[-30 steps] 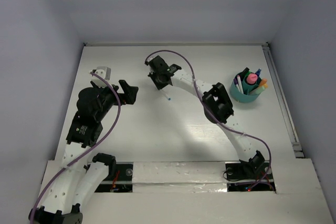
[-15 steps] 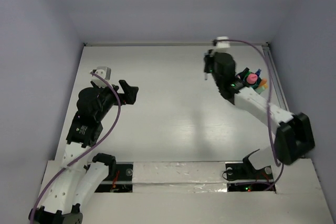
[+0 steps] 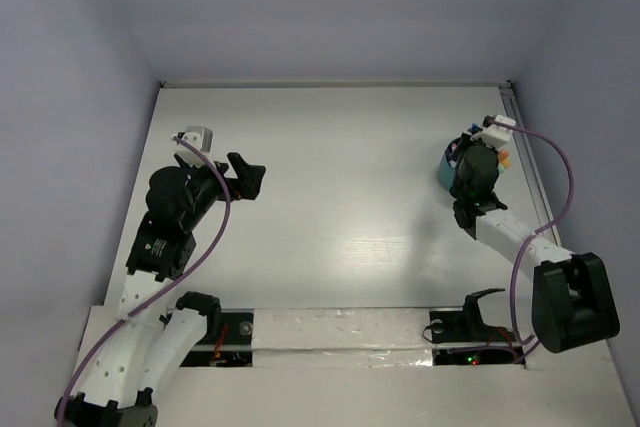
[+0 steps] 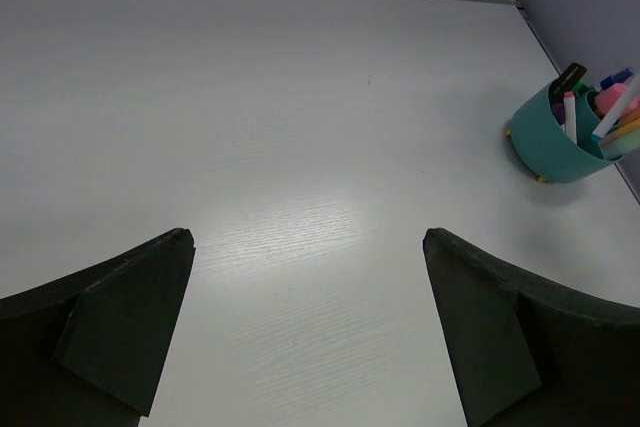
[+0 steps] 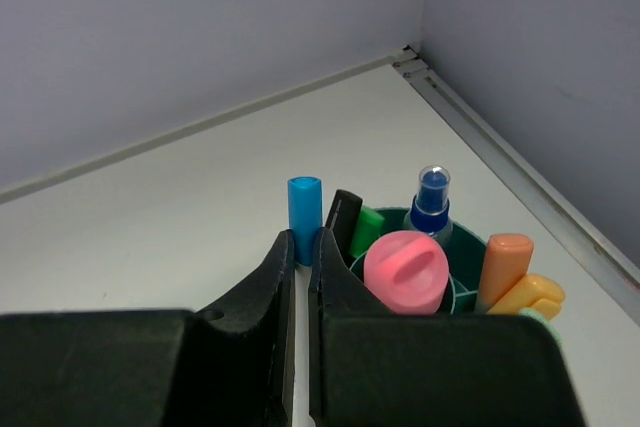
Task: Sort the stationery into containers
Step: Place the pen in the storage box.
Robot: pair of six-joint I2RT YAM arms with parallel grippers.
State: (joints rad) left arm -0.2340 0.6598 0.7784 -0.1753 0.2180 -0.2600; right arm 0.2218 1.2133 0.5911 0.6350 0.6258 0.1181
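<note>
Pale lavender walls close in a white tabletop [image 3: 330, 197] on three sides, seen from above. Over on the left, the left claw [image 3: 248, 175] hangs with its jaws spread wide and nothing between them. The right arm [image 3: 500, 232] reaches to the far right, its wrist right over a round teal plastic holder [image 3: 446, 169] that sits near the table's right edge.

From the left wrist, bare white table runs away to that holder, which is well apart from the wide-set black fingers [image 4: 120, 327] and has markers poking out of it.

From the right wrist, the right claw [image 5: 301, 247] is pinched tight on a thin blue-capped marker [image 5: 304, 205]. It holds the marker upright, just beside the holder's left rim. Whether the marker is inside the rim I can't tell. A pink round-topped piece [image 5: 405, 269], a clear-tipped blue pen [image 5: 432, 197] and orange pieces [image 5: 505, 265] stand in the holder.
</note>
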